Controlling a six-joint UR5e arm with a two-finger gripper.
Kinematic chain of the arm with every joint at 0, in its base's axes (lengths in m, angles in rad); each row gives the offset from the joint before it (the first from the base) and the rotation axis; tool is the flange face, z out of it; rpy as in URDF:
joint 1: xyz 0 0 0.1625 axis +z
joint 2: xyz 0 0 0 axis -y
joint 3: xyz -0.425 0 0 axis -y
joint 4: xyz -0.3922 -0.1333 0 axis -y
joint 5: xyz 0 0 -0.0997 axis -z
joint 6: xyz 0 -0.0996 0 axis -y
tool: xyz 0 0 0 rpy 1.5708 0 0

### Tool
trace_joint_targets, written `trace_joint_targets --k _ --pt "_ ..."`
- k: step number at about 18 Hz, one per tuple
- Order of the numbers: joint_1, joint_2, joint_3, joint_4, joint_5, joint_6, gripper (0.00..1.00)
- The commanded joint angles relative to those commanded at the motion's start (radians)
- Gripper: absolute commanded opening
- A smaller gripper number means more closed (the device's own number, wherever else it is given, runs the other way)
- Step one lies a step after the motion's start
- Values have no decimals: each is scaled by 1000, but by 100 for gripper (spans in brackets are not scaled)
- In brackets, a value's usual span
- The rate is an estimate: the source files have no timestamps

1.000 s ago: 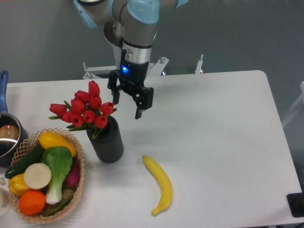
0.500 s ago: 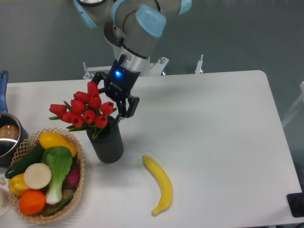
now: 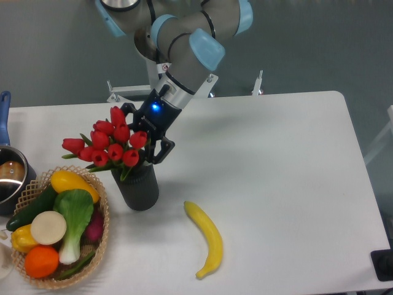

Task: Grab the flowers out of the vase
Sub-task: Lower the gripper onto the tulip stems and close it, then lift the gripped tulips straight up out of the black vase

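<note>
Red flowers [image 3: 109,142] are crowding your tilted gripper [image 3: 147,142]; its grip is unreadable, and the vase [image 3: 137,184] stands steady as you move in on the stems

1. The vase [image 3: 139,187] stands on the tabletop [image 3: 276,160], holding the flowers [image 3: 109,142].
2. A basket [image 3: 98,236] sits left of the vase.
3. A banana [image 3: 207,238] lies to its right, nearer the front edge.
4. The gripper [image 3: 145,136] is at the flowers' right side.

A white surface [image 3: 276,160] holds a yellow banana [image 3: 207,236] lying near the front. At the left edge, a wicker basket [image 3: 98,239] holds mixed vegetables and an orange [image 3: 41,261]. Behind it sits a steel pot [image 3: 9,178] with a blue handle.
</note>
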Motion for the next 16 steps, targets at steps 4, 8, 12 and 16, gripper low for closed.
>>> trace_joint_targets --k 4,8,12,16 --pt "20 14 3 0 -37 14 0" --pt "37 48 9 -2 -69 -6 0" --pt "45 57 99 -2 -80 -147 0" --pt "49 54 231 -3 -139 -313 0"
